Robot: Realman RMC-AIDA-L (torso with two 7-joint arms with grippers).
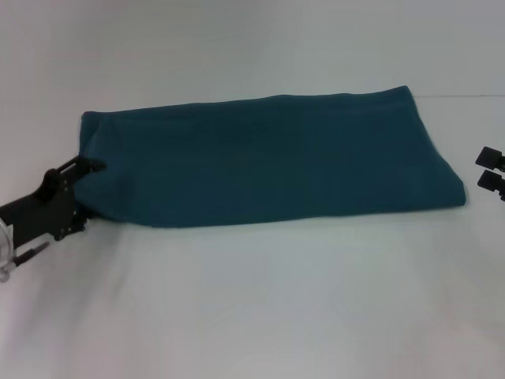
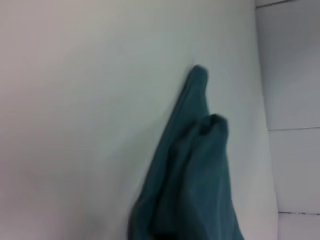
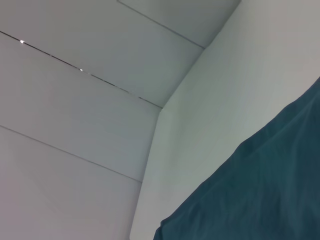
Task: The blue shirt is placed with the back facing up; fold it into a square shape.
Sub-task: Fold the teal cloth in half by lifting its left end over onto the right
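Left pincer [image 1: 93,167] at the blue shirt [image 1: 268,158], open at its left end.
Folded into a long band across the white tabletop [image 1: 252,300]; right pincer [image 1: 491,170] just off the shirt's right end, apart from the cloth, open.

A white table [image 1: 252,300] carried the work. Directly on it lay the blue shirt [image 1: 268,158], folded into a long band that ran from the left gripper [image 1: 87,170], which touched its end, across to just short of the right gripper [image 1: 491,170]. Its plain side faced up. In the left wrist view the shirt's layered end [image 2: 195,170] rested flat on the white surface.
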